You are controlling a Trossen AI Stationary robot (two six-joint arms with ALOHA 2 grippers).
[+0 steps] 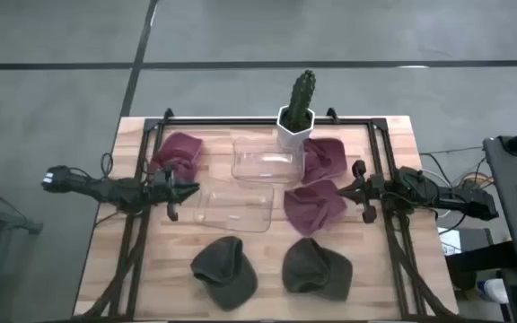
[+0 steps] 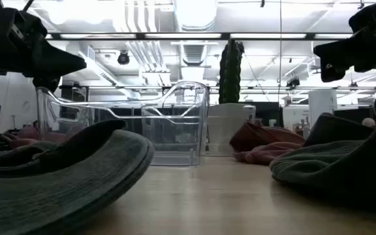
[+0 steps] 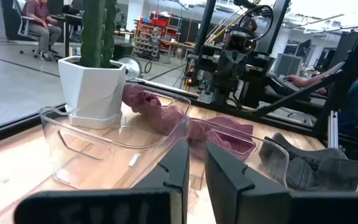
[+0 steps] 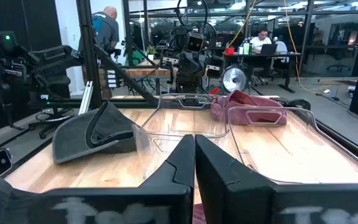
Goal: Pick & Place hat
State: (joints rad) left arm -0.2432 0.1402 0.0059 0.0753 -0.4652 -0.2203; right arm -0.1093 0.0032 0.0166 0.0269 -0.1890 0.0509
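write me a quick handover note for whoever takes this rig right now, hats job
Left gripper: nearly shut, holding nothing, hovering at the left of the near clear bin.
Right gripper: shut, holding nothing, hovering by the maroon hat right of the bins.
Hats: three maroon, one back left, two on the right, the other beside the far clear bin. Two green hats at the front edge.
Done: nothing yet; both bins look empty.
Left: every hat is yet to be picked and placed.

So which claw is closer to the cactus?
The right claw. It sits just past the cactus on its side of the table, while the left claw is farther off, across the clear bins.
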